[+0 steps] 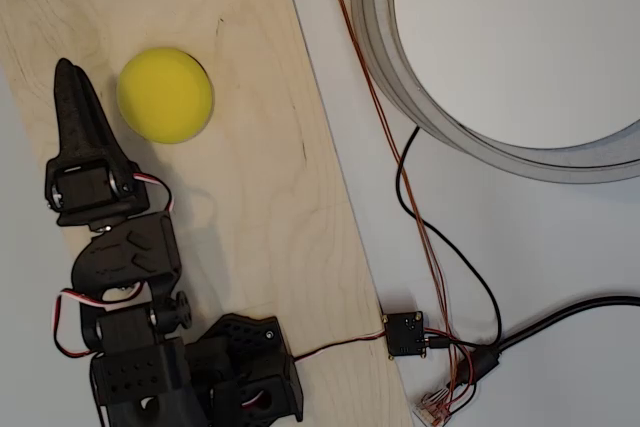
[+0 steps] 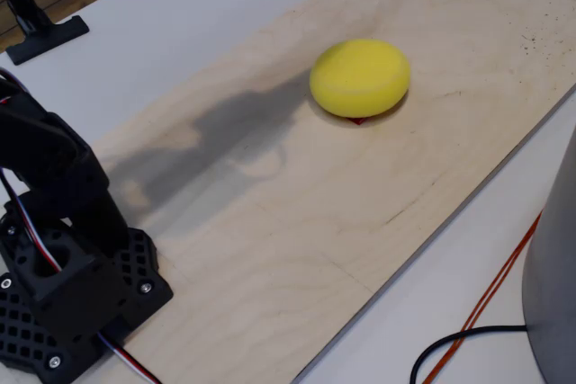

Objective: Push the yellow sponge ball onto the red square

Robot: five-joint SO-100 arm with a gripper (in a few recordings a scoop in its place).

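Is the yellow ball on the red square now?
Yes. The yellow ball sits over the red square; only a red sliver peeks out under its edge.

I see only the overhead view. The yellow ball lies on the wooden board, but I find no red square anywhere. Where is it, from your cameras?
Observer: In the fixed view, a thin red sliver, the red square, peeks out under the near lower edge of the yellow sponge ball.
Operator: So the ball covers it almost fully?
Observer: Yes. Red shows at that one spot and nowhere else around the ball.
Operator: Does the ball rest flat on it?
Observer: From the side the ball looks wider than tall, and it sits on the wooden board with no gap that I can see.
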